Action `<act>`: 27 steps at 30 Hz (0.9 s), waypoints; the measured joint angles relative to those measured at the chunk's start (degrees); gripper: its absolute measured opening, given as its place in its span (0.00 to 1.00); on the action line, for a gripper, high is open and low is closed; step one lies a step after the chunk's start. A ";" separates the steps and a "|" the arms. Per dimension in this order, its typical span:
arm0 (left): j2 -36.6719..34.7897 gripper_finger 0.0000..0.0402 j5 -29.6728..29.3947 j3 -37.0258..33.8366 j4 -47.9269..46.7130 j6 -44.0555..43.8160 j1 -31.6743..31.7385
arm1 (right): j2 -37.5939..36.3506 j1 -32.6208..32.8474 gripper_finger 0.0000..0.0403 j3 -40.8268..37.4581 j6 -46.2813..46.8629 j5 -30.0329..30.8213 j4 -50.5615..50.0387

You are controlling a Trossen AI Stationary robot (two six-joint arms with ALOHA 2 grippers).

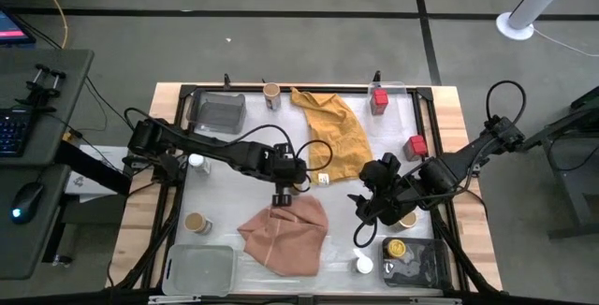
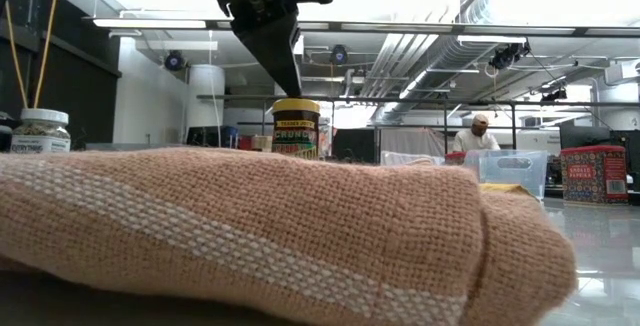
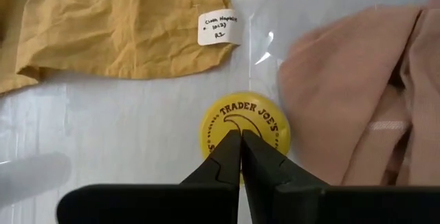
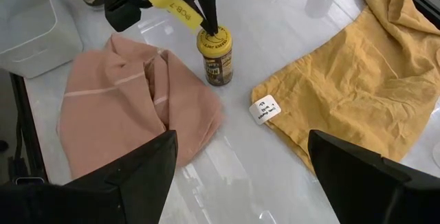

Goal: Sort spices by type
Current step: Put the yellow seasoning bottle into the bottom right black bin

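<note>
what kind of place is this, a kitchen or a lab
Most likely a robotics lab or workshop, not a kitchen: two robot arms work at a framed table, exposed ceiling ducts run overhead, and a keyboard sits on a side desk.

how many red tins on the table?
2. Red tin at the table's far edge, right of the mustard cloth; second red tin lower right of it, beside the right arm. More could be hidden.

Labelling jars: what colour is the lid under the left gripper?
Yellow lid, black lettering; left wrist view shows it best.
</note>
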 joint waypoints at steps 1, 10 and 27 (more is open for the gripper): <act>0.37 0.00 -0.09 0.02 0.03 0.00 0.00 | 0.00 0.00 0.80 0.00 0.00 0.00 0.01; 2.18 0.00 0.11 0.09 6.13 -0.09 -0.73 | 0.00 0.00 0.80 0.00 0.02 0.00 1.39; 7.16 0.00 5.34 2.08 23.50 -1.44 -1.13 | 0.00 0.02 0.80 0.17 -0.23 -0.27 1.68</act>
